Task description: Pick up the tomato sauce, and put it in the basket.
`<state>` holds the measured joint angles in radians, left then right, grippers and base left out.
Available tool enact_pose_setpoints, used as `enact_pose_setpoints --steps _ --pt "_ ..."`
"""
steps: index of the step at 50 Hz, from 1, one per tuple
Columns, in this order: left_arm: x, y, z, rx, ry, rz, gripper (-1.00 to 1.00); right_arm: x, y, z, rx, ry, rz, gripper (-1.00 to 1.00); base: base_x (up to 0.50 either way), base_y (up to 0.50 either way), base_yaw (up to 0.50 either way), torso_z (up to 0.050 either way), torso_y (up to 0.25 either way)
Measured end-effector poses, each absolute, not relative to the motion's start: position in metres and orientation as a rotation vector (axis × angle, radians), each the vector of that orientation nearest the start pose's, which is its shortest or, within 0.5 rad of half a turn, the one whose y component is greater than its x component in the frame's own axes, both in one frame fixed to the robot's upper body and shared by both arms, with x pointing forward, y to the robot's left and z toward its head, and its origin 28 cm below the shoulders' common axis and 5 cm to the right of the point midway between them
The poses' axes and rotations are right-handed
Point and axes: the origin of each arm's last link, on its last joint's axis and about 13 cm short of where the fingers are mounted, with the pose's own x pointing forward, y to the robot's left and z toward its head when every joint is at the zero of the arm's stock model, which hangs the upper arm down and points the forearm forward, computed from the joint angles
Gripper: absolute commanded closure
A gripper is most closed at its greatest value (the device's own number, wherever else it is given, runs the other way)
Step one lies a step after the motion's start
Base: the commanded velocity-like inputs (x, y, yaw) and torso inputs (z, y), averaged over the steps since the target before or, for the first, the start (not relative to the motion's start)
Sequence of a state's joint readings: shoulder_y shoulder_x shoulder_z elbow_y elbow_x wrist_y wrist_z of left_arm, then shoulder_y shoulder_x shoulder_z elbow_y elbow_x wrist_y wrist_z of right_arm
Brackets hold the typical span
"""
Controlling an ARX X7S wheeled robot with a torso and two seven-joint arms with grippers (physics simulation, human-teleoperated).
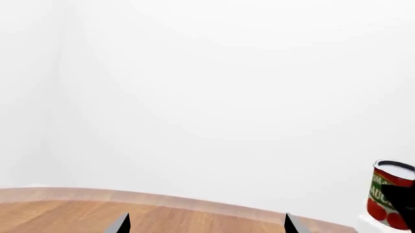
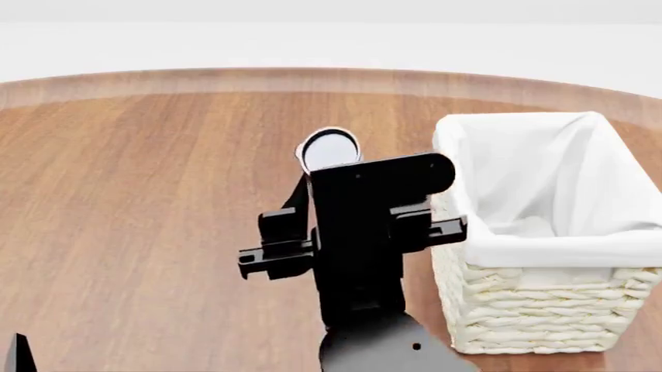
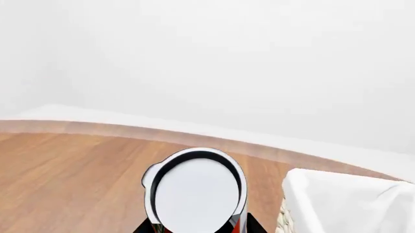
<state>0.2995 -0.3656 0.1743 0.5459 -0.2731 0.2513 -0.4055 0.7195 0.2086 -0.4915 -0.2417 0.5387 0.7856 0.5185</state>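
Right gripper (image 2: pixel 329 167) clenched on the can (image 2: pixel 329 149), lifted off the table (image 2: pixel 145 201); fingers mostly hidden behind the arm in the head view. From the right wrist, the can's white top (image 3: pixel 196 194) fills the lower centre. Basket (image 2: pixel 517 310) sits at 3 o'clock of the can, just beside it, cloth lining folded over the rim. Left gripper (image 1: pixel 206 224): only two dark fingertips (image 1: pixel 120 224) show, spread wide, grasping nothing.

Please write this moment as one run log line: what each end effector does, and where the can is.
right end effector: shut on tomato sauce | can: lifted, left of basket, not inside | left end effector: open, holds nothing
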Motion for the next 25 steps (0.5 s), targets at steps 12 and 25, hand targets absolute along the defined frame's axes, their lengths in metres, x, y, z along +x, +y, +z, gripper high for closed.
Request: enact_pose_setpoints --steps 12,25 --pt "0.142 0.221 0.090 -0.131 -0.391 0.067 -1.00 0.317 -0.048 0.206 -0.087 -0.006 0.086 1.00 0.00 0.00 0.00 0.000 0.000" --pt "0.142 0.220 0.089 -0.131 -0.390 0.065 -1.00 0.340 -0.065 0.229 -0.080 0.016 0.017 1.00 0.00 0.00 0.00 0.000 0.001"
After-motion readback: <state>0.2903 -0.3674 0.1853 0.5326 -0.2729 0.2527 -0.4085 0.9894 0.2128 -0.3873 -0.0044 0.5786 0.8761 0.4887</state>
